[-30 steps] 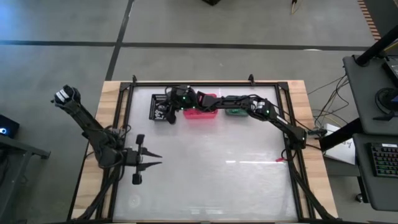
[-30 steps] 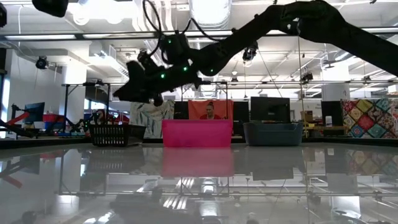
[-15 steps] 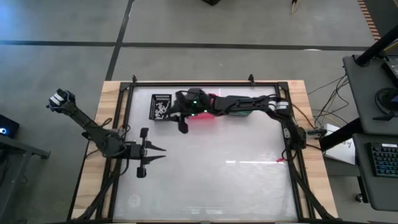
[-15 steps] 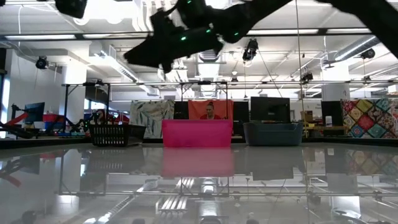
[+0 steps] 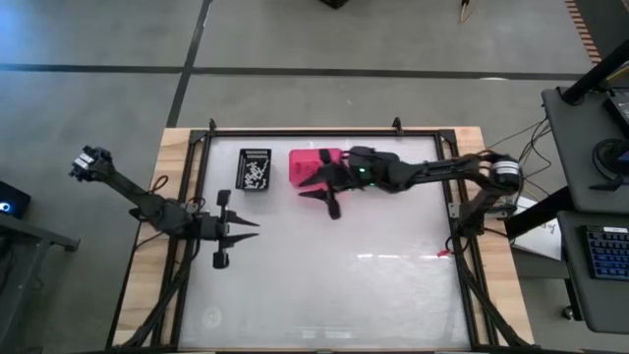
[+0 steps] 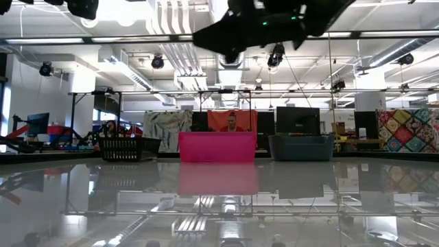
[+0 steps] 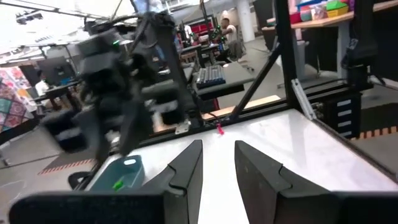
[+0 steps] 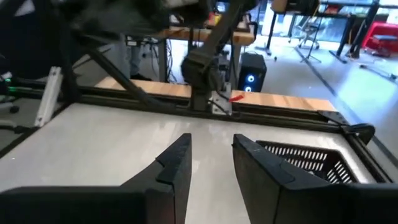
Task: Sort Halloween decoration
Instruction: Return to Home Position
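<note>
Both only partly open, empty: right gripper (image 5: 322,197) by pink bin (image 5: 300,157) at 12 o'clock, left gripper (image 5: 251,231) at 9; sorting's done, I'd say.

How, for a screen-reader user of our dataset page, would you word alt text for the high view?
Seen from above, the right gripper, partly open, hovers over the white tabletop beside a pink rectangular bin. A black mesh bin holding small white trinkets sits next to it; the left gripper, mostly shut, waits at the table's left edge.
</note>
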You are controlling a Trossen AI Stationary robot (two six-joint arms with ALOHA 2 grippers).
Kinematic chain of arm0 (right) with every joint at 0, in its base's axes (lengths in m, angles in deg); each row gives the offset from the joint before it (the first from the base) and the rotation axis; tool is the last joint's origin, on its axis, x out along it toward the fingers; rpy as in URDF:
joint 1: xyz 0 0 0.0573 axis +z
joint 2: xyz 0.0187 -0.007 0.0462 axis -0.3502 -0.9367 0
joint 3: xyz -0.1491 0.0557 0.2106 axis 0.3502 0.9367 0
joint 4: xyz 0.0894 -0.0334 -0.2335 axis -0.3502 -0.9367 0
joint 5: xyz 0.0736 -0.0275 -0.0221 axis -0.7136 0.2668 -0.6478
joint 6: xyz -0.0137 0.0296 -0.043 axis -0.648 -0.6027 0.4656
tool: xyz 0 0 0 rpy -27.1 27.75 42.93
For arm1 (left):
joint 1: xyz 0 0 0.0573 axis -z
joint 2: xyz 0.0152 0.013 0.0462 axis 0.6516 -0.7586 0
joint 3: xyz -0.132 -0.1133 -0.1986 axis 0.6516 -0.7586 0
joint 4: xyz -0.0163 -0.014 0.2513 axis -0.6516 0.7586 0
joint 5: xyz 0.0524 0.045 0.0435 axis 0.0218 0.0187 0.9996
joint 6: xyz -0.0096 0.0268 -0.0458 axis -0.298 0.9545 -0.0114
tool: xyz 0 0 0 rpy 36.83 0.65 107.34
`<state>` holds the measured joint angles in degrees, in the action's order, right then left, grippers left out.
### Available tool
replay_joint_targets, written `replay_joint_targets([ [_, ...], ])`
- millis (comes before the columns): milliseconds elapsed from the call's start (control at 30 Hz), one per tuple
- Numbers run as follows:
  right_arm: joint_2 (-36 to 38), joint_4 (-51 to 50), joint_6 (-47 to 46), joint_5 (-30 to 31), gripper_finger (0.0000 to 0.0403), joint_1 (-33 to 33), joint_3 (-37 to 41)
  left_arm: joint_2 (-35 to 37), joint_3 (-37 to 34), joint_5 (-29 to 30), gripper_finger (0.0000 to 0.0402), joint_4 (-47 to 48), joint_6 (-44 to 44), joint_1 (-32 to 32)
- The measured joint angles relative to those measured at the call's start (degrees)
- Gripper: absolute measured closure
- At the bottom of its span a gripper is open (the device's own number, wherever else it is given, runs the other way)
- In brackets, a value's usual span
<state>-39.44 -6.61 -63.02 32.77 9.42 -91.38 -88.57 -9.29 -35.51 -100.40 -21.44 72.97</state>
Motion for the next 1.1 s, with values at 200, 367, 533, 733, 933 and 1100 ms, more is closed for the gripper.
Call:
replay_joint_targets([
  [200, 9.12, 1.54, 0.11, 0.07, 0.0295, -0.07, 8.48, 2.37, -0.96, -0.93, 0.0326, 1.00, 0.71, -3.33],
  [367, 15.80, 2.41, 0.59, 0.02, 0.0295, -0.09, 14.50, 3.81, -1.98, -5.71, 0.0326, 1.06, 0.87, -8.22],
  [533, 21.78, 2.47, 0.45, 0.10, 0.0300, -0.40, 19.96, 5.78, -3.81, -9.72, 0.0326, 1.11, 0.22, -12.95],
  [733, 27.51, 2.51, 0.09, 0.15, 0.0306, -0.58, 24.80, 9.29, -5.14, -11.22, 0.0326, 2.95, -1.31, -14.99],
  [933, 32.40, 2.57, -0.50, 1.14, 0.0307, -0.95, 29.24, 13.43, -5.24, -11.23, 0.0326, 7.58, -2.59, -14.97],
  [1100, 36.45, 2.46, -1.00, 1.57, 0.0312, -1.15, 32.39, 17.18, -5.24, -11.23, 0.0326, 11.71, -3.79, -14.97],
])
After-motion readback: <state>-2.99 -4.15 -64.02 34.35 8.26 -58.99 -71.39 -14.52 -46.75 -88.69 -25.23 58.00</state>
